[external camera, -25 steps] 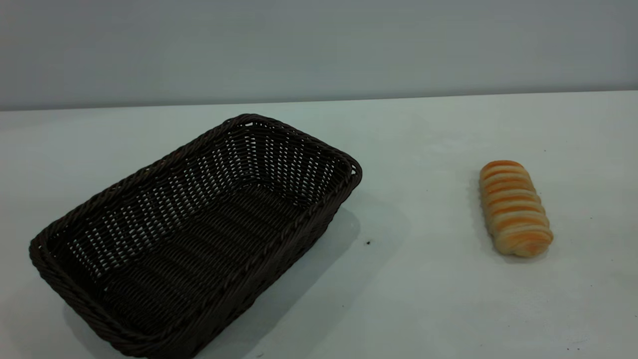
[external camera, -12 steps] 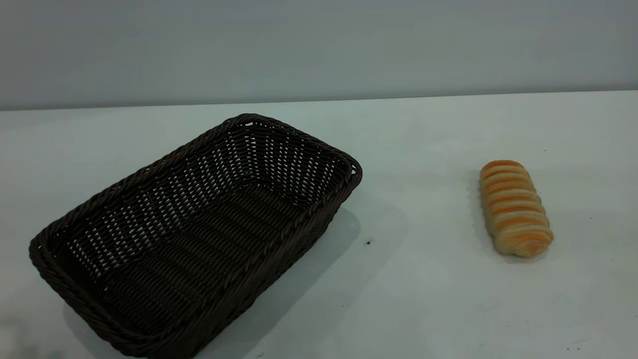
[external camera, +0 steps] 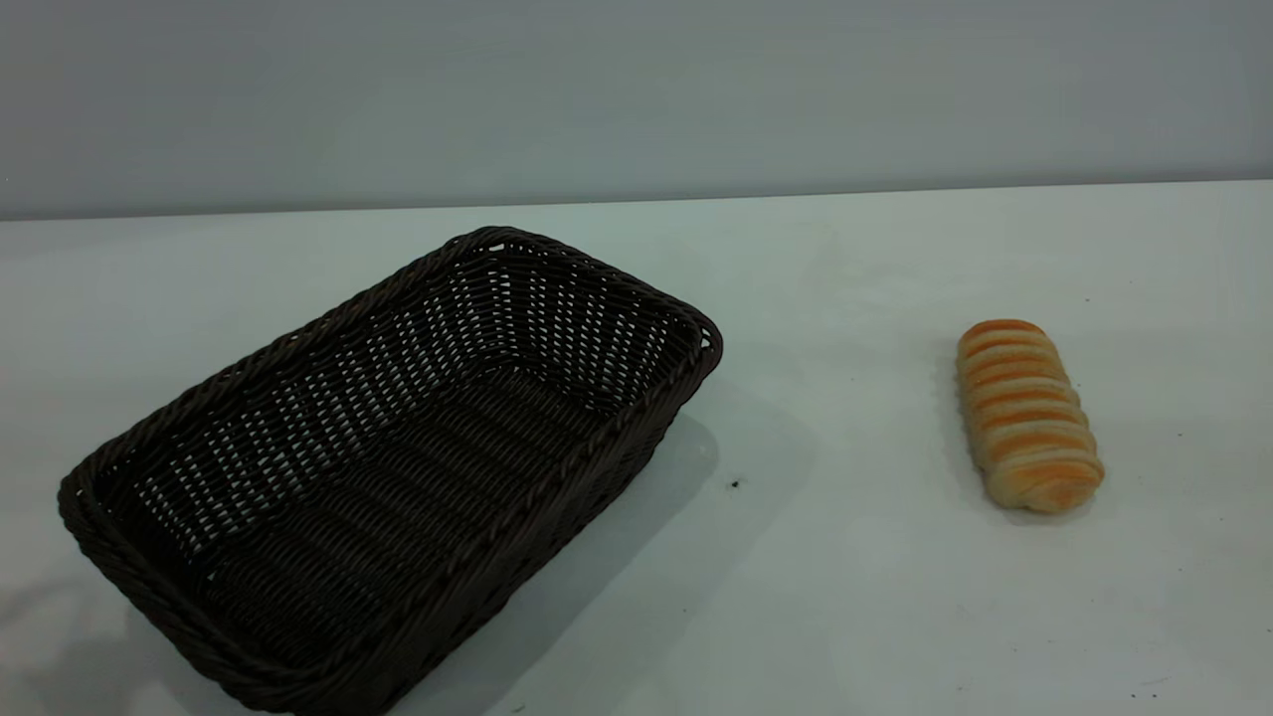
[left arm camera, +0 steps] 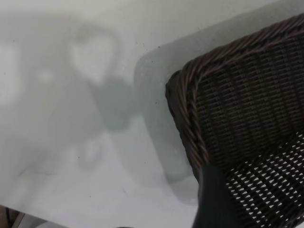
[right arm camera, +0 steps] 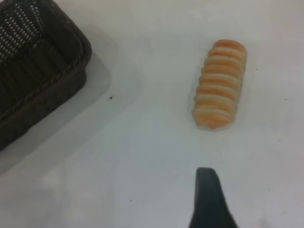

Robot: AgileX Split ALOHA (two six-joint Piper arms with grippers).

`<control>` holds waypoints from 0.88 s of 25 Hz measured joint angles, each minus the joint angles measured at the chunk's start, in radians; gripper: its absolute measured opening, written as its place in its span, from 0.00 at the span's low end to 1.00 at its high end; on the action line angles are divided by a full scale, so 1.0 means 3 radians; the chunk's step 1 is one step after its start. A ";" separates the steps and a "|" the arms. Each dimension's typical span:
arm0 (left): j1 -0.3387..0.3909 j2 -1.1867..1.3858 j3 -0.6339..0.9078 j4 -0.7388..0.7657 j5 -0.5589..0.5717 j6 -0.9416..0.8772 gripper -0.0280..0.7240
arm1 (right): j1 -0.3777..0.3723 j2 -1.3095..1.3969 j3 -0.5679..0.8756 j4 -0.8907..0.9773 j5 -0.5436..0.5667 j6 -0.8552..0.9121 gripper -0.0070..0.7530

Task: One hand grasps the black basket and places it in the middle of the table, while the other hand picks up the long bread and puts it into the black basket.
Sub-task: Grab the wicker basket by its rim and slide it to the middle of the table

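Note:
The black basket [external camera: 398, 467], a large dark woven wicker one, stands empty on the left half of the white table [external camera: 825, 597], set at an angle. The long bread [external camera: 1027, 415], golden-orange with cream stripes, lies on the table to the right, well apart from the basket. Neither gripper shows in the exterior view. In the left wrist view a dark part of my left gripper [left arm camera: 213, 202] hangs over a corner of the basket [left arm camera: 247, 109]. In the right wrist view my right gripper [right arm camera: 209, 199] hovers above bare table short of the bread [right arm camera: 220, 84], with the basket's corner [right arm camera: 42, 66] off to one side.
A grey wall runs behind the table's far edge. A small dark speck [external camera: 734, 484] lies on the table between basket and bread. The arm's shadow [left arm camera: 95, 95] falls on the table beside the basket's corner.
Basket and bread have not moved. A faint shadow has crept onto the table at the lower left of the exterior view, by the basket's near corner.

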 joint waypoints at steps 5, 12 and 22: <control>-0.0075 0.0099 0.0004 -0.0094 -0.0164 0.0007 0.72 | 0.0000 0.0000 0.0000 0.0000 -0.0013 -0.0003 0.63; -0.0408 0.0404 0.0039 -0.0247 -0.0354 0.0007 0.72 | 0.0000 0.0000 0.0000 0.0003 0.0028 -0.0003 0.63; -0.0445 0.0765 0.0246 -0.0268 -0.0603 -0.0005 0.72 | 0.0000 0.0000 0.0000 0.0003 0.0068 -0.0004 0.63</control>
